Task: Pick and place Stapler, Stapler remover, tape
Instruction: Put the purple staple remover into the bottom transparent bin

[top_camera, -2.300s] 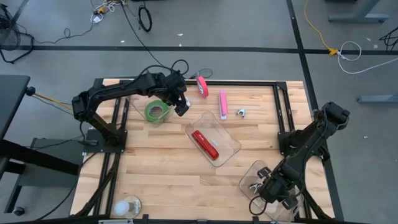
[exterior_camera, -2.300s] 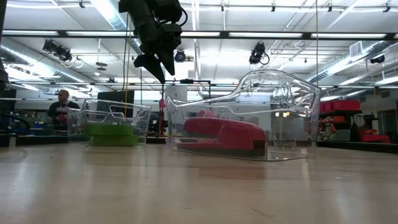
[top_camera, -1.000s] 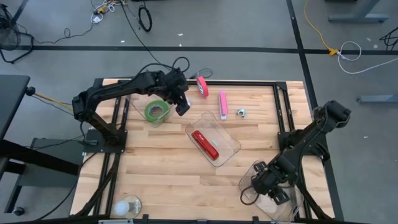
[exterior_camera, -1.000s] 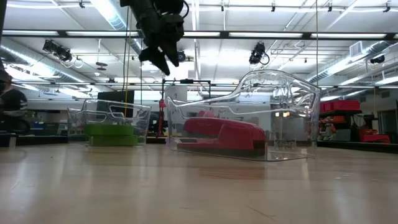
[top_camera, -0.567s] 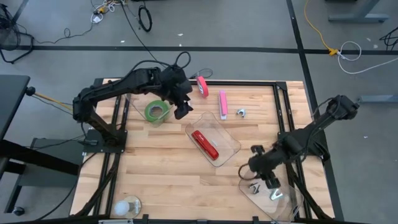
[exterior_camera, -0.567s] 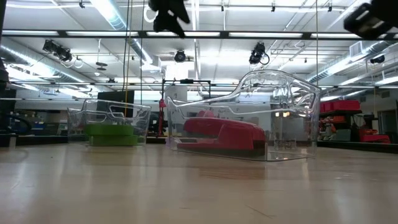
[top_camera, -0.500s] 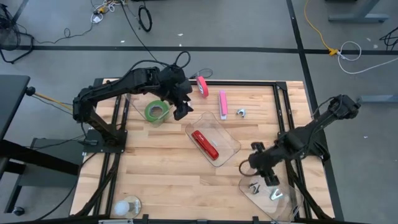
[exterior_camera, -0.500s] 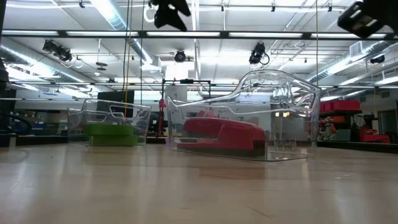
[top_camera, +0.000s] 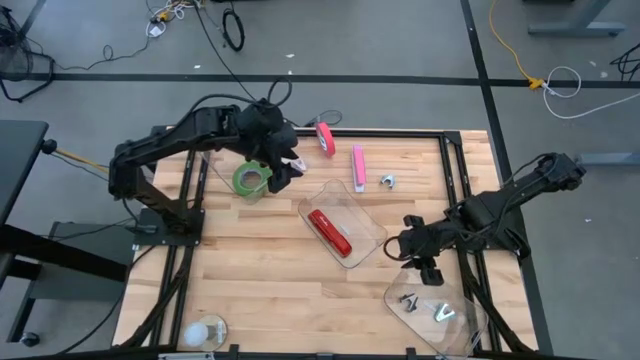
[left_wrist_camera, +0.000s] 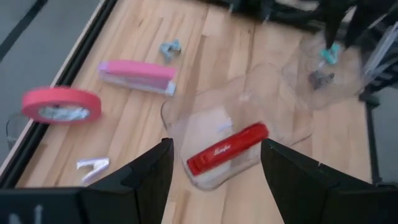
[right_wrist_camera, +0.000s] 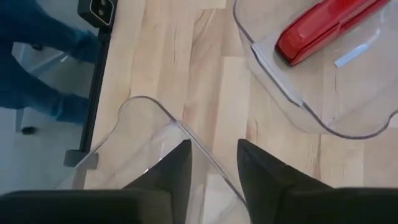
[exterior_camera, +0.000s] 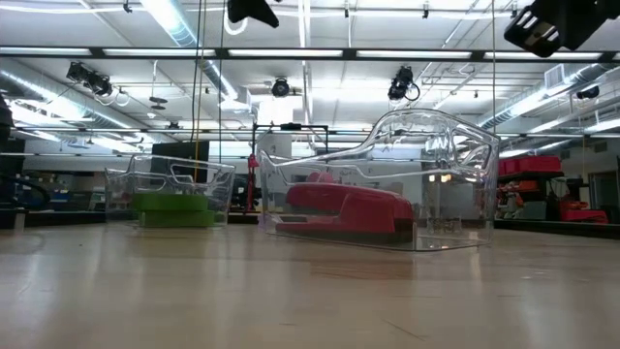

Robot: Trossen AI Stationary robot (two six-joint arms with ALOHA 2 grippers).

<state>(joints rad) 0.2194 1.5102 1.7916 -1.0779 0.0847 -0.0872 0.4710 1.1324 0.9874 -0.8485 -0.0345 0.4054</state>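
In the low view only dark scraps of the two arms show at the upper edge, cut off by the frame; their fingers cannot be made out there. The red stapler (top_camera: 330, 232) lies in a clear tray (top_camera: 372, 222) at the middle of the desk (top_camera: 260, 280); from table height (exterior_camera: 351, 208) it shows blurred through the tray's wall. The green tape roll (top_camera: 251, 179) sits in a second clear tray at the desk's far left, partly covered from above by the left gripper (top_camera: 283, 170), which hangs above it with fingers (left_wrist_camera: 146, 180) spread wide and nothing between them. The staple removers (top_camera: 424, 306) lie small and hard to read in a third clear tray (top_camera: 400, 290) at the near right corner. The right gripper (top_camera: 428, 270) hovers between that tray and the stapler's tray, its fingers (right_wrist_camera: 174, 171) a modest gap apart around nothing. Loose along the far edge lie a pink tape roll (top_camera: 326, 138), a pink stapler (top_camera: 358, 167) and a small metal piece (top_camera: 387, 181), too small to name; a white staple remover (left_wrist_camera: 93, 166) lies close to the far edge. A white round thing (top_camera: 205, 332) sits at the near left corner; the near left of the desk is bare wood.
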